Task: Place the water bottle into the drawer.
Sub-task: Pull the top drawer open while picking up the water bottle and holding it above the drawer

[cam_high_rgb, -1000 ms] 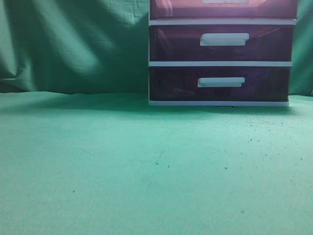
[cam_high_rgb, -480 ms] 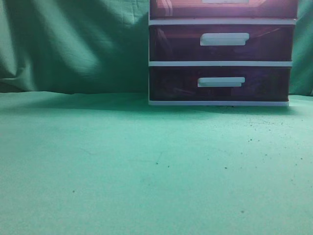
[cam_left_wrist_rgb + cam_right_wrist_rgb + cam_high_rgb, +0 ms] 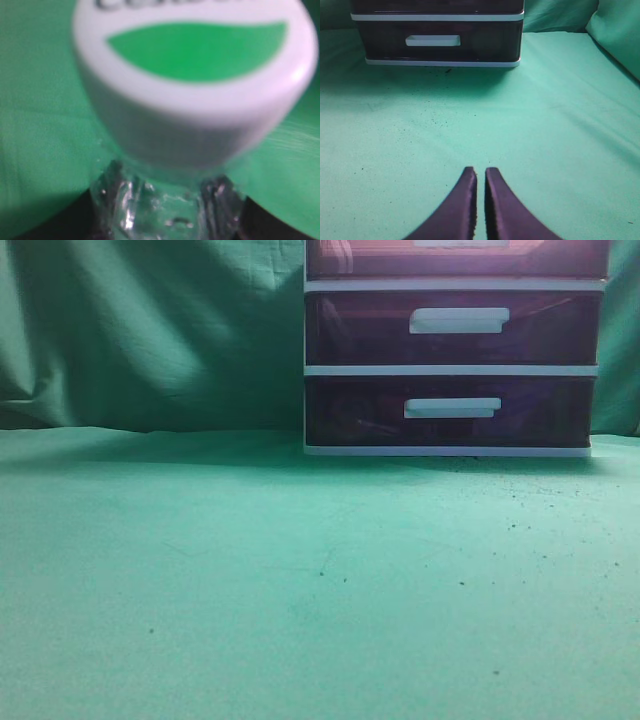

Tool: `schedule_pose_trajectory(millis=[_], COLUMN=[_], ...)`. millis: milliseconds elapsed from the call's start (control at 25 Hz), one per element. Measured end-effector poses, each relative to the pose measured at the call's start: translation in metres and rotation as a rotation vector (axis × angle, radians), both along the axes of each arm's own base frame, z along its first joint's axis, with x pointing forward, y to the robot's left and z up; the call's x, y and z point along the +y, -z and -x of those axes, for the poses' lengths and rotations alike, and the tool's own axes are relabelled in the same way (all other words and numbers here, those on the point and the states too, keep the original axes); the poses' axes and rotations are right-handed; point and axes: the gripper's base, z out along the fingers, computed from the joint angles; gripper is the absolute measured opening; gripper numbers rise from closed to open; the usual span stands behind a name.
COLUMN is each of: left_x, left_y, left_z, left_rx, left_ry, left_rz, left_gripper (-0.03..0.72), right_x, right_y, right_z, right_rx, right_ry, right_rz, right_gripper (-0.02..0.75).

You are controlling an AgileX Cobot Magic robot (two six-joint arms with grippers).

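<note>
The water bottle (image 3: 165, 210) fills the left wrist view: a clear plastic neck under a white cap (image 3: 195, 85) with a green mark, blurred from closeness. My left gripper (image 3: 162, 212) is shut on the bottle's neck, with dark fingers (image 3: 75, 227) on either side. The drawer (image 3: 455, 258) is the top one of the white-framed unit (image 3: 450, 368). Only its lower strip shows, at the top edge of the exterior view. My right gripper (image 3: 480, 172) is shut and empty, low over the green cloth in front of the unit. Neither gripper shows in the exterior view.
Two more dark purple drawers with white handles sit below, the middle one (image 3: 458, 320) and the bottom one (image 3: 452, 407), which also shows in the right wrist view (image 3: 432, 40). Green cloth (image 3: 300, 570) covers the table and hangs behind.
</note>
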Motion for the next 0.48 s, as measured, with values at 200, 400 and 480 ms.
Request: schedule_pose_trajectory(millis=[200,400,480], left_x=[-0.017,-0.054,-0.067], left_y=[-0.054,-0.095,-0.107], left_z=[0.001,0.017,0.030], left_rx=[-0.045,-0.096,-0.103], left_ry=[0.073,0.257,0.329], left_rz=[0.011,-0.020,-0.027], left_gripper=[0.276,0.276,0.276], right_x=[0.000,0.000,0.000], right_y=[0.000,-0.002,-0.011], right_z=[0.000,-0.001,-0.003], right_rx=[0.000,-0.023,-0.117], right_ry=[0.000,0.004,0.025], right_rz=[0.000,-0.019,-0.092], right_gripper=[0.047,0.047,0.047])
